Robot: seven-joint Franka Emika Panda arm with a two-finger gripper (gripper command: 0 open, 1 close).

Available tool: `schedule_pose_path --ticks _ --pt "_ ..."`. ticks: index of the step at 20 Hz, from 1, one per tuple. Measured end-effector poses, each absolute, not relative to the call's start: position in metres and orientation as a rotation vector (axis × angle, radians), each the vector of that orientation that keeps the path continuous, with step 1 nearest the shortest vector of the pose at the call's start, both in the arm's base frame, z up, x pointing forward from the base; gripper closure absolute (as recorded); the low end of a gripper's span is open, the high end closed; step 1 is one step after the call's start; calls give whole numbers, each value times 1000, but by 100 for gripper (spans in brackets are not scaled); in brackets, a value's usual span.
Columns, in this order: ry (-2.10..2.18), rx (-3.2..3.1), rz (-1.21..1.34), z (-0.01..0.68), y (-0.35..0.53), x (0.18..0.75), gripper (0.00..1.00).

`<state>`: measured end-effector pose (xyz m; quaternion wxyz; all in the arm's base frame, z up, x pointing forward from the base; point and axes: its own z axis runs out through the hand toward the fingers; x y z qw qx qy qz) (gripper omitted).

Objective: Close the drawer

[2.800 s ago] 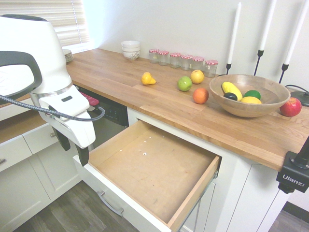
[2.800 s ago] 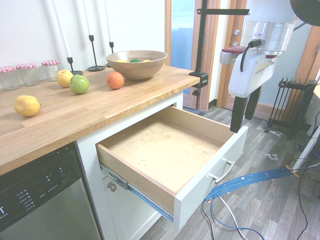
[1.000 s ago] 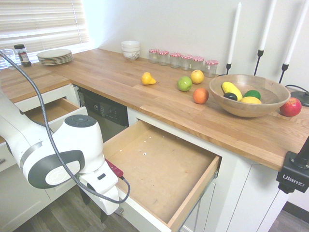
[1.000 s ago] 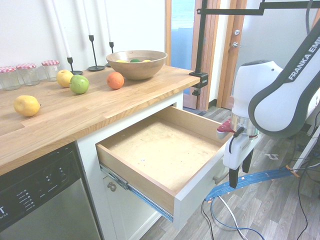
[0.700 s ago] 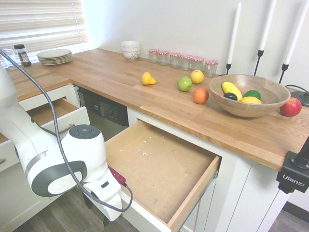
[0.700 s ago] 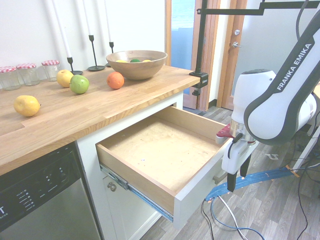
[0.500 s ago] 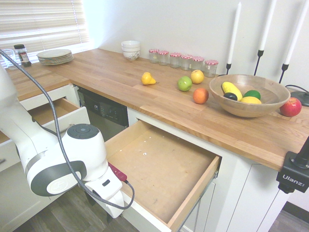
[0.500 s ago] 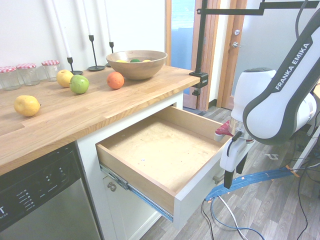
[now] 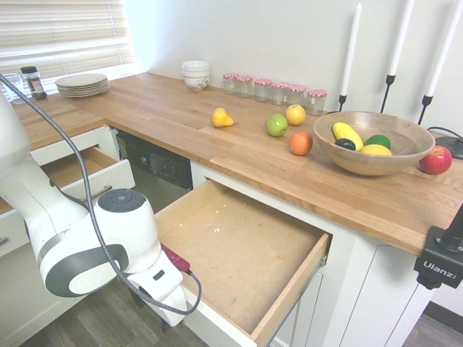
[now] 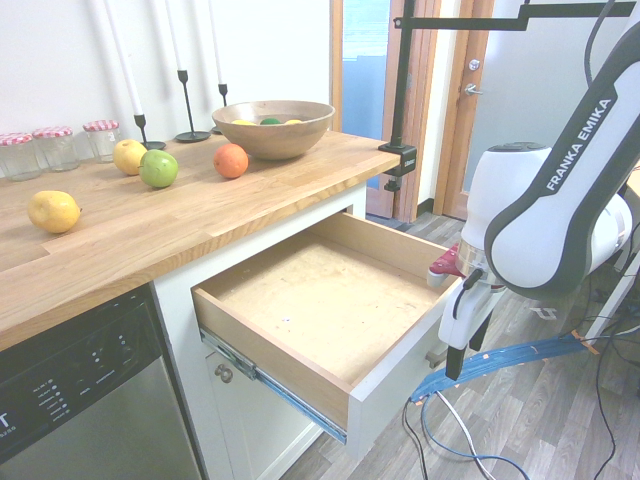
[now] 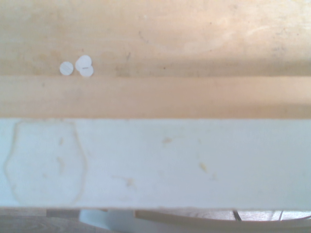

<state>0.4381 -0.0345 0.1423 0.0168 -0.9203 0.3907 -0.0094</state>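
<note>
Gripper (image 10: 462, 360): fingers spread, pinching nothing; points straight down just outside the drawer's front panel, lower right of the second exterior view. In the first exterior view it shows below the arm's wrist housing.

Drawer (image 9: 239, 253): wide, shallow, pulled far out under the butcher-block counter (image 9: 181, 116); centre to lower middle of both exterior frames. White front panel (image 10: 415, 345), light wood sides, brown board bottom, nothing inside. The wrist view shows the panel's top edge (image 11: 160, 160) as a broad white band, with the silver bar handle (image 11: 204, 216) a curved sliver beyond it.

Handling, judged: stiff and light while unloaded; runs on metal slides (image 10: 290, 395), so it should roll in under a level push. Best contact is the flat of the front panel near its middle, or the handle; an off-centre shove may rack it on the slides.

Surroundings: narrower open drawer (image 9: 79, 166) at left; dishwasher (image 9: 155, 166) between the two; wooden fruit bowl (image 9: 372, 141), loose fruit, jars (image 9: 271, 88) and candlesticks on the counter.
</note>
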Motion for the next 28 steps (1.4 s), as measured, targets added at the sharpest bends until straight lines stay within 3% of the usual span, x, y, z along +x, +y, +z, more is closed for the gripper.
schedule_pose_path --ticks 28 --pt "1200 -2860 -52 145 -39 439 100"
